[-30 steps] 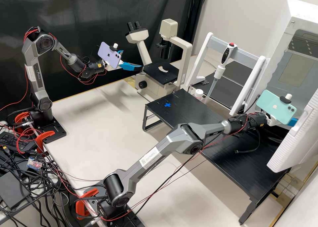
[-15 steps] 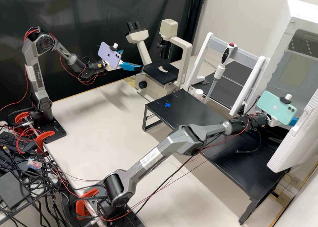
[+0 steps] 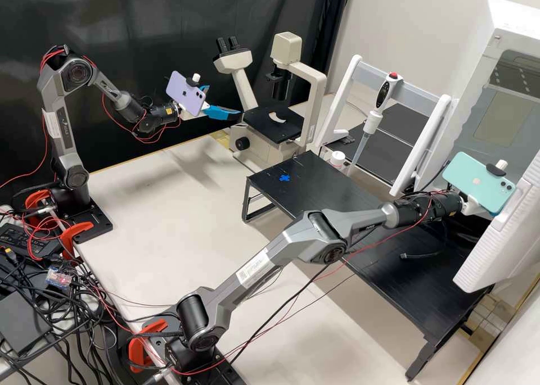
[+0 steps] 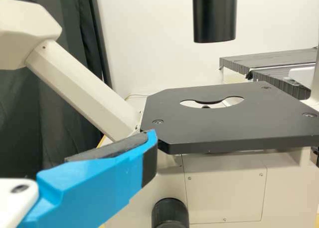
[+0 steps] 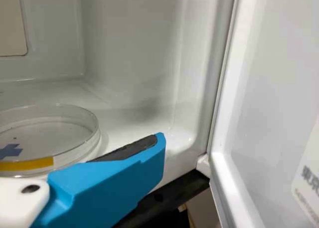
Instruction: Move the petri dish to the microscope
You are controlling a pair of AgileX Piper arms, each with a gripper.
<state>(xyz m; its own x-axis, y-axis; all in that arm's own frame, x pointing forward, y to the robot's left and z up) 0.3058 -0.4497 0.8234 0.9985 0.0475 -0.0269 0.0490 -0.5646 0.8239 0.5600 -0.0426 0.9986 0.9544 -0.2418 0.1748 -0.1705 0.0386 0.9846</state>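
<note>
Lying flat, the clear, round petri dish [image 5: 50, 135] bears a yellow strip [image 5: 30, 164].

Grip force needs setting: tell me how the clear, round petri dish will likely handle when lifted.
The shallow clear petri dish looks stiff and probably light, being thin-walled. Its smooth, glossy wall may slip. Lying flat and low, it seems unlikely to tip.

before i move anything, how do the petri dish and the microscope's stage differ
The dish is clear and round; the stage is black, with straight edges. The dish has a raised rim; the stage is a flat plate with an opening. The dish sits inside the white cabinet; the stage is part of the microscope. Both look to lie level.
</note>
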